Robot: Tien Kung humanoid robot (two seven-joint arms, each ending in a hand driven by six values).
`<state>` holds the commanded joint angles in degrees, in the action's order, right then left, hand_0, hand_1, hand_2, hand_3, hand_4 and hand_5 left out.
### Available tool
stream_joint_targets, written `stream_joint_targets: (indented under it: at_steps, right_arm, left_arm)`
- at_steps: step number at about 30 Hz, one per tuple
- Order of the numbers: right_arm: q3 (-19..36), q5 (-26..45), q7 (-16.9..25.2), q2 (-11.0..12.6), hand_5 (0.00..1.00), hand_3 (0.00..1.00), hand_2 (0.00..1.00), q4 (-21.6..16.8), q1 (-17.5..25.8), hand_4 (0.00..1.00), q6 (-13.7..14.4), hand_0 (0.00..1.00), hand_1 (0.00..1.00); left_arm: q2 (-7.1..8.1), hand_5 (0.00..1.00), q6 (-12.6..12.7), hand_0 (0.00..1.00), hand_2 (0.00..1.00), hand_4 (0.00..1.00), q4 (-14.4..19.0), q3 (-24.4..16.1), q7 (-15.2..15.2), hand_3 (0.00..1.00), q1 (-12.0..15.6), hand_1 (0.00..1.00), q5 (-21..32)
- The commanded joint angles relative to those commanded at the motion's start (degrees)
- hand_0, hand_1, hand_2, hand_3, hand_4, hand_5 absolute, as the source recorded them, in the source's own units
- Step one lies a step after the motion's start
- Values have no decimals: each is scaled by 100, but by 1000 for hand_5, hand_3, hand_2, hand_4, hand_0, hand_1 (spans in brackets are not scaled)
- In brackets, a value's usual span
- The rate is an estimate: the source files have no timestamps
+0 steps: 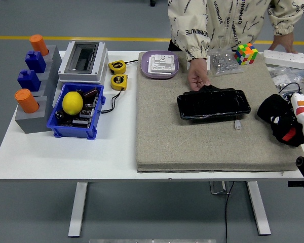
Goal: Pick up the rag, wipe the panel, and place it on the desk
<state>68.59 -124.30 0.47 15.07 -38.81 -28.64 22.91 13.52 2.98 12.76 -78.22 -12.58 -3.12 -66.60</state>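
Observation:
A glossy black panel (213, 104) lies flat on the grey felt mat (162, 136), right of centre. A small dark bunched thing, maybe the rag (210, 88), sits at the panel's far edge. The person's hand (197, 77) rests right beside it. My right hand (280, 119) is a black mass with red and white marks, over the mat's right edge. It is just to the right of the panel and apart from it. Nothing shows clearly in its grasp.
A purple plate with a white switch (160, 64), a bag of small parts (223, 62), a colour cube (246, 53) and a power strip (289, 59) line the back. A blue bin with a lemon (73, 104), two tape measures (118, 74), a grey box (83, 61) and a block stand (33, 76) stand at the left.

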Motion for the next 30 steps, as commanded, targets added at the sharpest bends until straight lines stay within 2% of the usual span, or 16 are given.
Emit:
stream_joint_targets:
  at_steps: [13,21,30]
  right_arm:
    - [-4,-81,-169,-63,74,332,332,-9,-316,893,-89,150,275]
    - [-110,-68,-238,-220,73,330,330,-5,-578,889,-118,150,270]
    - [-297,-41,-309,-503,65,331,330,-16,-777,887,-159,158,271]
  left_arm:
    - [18,506,0,636,685,612,-2,12,-2,574,31,658,-4]
    - [23,506,3,636,686,612,1,5,0,573,11,658,-15]
    - [29,506,3,635,685,612,-4,-18,-2,573,0,658,-20]
